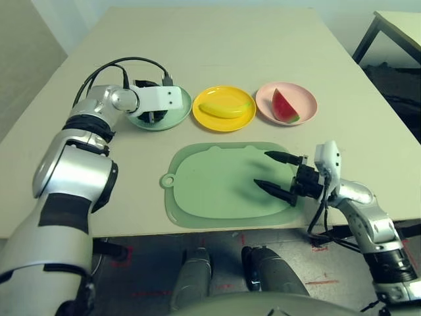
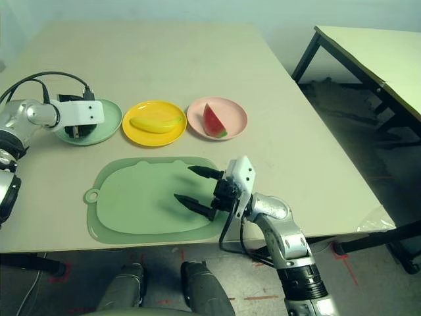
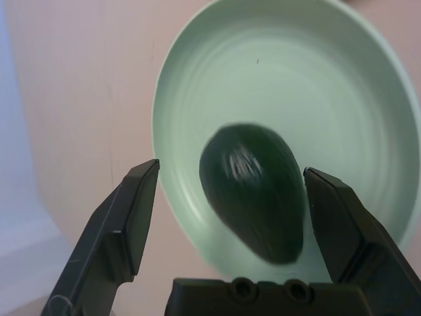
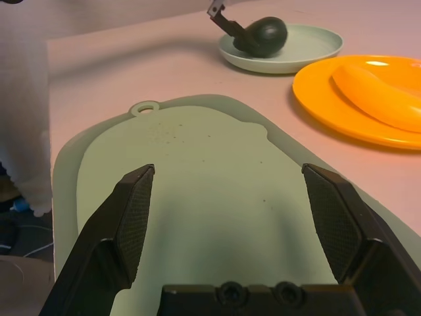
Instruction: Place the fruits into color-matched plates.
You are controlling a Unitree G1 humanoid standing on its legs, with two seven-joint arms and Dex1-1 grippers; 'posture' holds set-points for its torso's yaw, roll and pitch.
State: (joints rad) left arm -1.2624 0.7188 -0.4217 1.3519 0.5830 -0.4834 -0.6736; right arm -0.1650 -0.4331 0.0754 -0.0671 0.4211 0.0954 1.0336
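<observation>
Avocado: dark green and oval [image 3: 253, 194], lying in the mint green plate, in the space ahead of the left gripper's fingers, closer to one than the other (whether that one touches it, I cannot tell).
Mint green plate: just beside the yellow plate, on its left [image 3: 329, 72].
Left gripper: over the mint green plate, left of the yellow plate, its two black fingers spread apart [image 3: 231, 166].
Yellow plate: the landmark, between the other two plates [image 1: 223, 94].
Banana: curved and yellow, lying in the yellow plate [image 1: 227, 111].
Pink plate: just right of the yellow plate [image 1: 306, 102].
Watermelon wedge: in the pink plate, right of the yellow plate, red flesh showing above green rind [image 1: 283, 107].
Cutting board: green, loop handle at its left end, flat on the robot's side of the yellow plate [image 1: 223, 184].
Right gripper: over the cutting board's right end, nearer the robot than the yellow plate, fingers apart with nothing between them [image 1: 261, 168].
Table: pale, under the yellow plate and everything else named here [image 1: 197, 39].
</observation>
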